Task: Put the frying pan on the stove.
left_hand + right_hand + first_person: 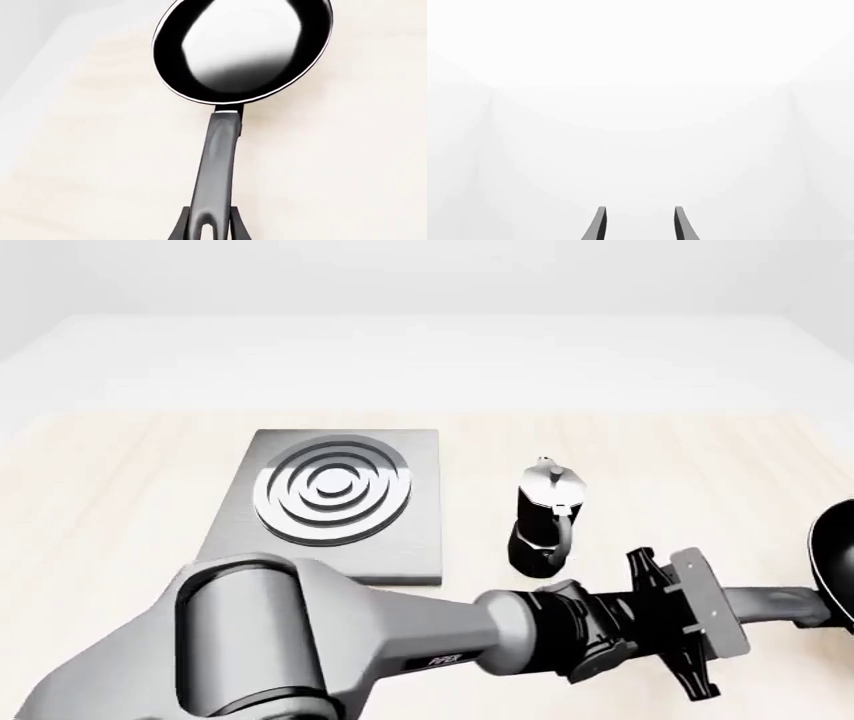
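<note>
In the left wrist view, the left gripper (211, 226) clamps the pan (241, 47) by the end of its handle; the grip is far from the bowl, so it should travel level and slowly.

In the front view, the pan sits at the far right, mostly cut off, well apart from the stove (334, 502); a moka pot (546, 517) stands between and needs clearance.

In the right wrist view, the right gripper (638, 225) is open and holds nothing, facing blank white.

The left arm (334, 640) has a thick rounded silver-grey shell with a dark outlined panel, small dark lettering on the forearm and a black ribbed wrist with a grey flat plate. Both grippers have thin dark curved fingers (599, 225).
</note>
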Motion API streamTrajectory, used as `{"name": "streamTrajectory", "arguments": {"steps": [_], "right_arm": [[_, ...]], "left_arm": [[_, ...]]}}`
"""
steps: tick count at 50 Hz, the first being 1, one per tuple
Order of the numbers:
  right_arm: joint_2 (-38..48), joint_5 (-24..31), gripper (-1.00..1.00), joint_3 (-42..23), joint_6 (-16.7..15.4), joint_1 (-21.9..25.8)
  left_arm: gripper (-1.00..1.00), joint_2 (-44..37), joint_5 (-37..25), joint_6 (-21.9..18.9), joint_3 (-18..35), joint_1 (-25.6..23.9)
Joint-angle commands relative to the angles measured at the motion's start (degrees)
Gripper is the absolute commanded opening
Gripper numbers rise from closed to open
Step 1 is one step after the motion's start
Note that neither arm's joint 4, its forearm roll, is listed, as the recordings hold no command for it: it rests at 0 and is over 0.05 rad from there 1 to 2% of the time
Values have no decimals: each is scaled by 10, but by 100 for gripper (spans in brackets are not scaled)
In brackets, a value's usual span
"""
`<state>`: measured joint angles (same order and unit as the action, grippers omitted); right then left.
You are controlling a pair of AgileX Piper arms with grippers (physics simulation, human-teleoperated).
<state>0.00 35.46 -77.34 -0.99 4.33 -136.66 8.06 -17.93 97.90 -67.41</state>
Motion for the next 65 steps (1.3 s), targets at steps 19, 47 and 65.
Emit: {"name": "streamTrajectory", "arguments": {"steps": [19, 47, 65], "right_arm": [[0, -1, 100, -1, -3, -1], [0, -2, 100, -3, -6, 3], [0, -3, 100, -4, -7, 4]], "left_arm": [[-100, 86, 44, 53, -56, -4], [-100, 116, 27, -2, -62, 37], [-100, 158, 36, -7, -92, 46]]}}
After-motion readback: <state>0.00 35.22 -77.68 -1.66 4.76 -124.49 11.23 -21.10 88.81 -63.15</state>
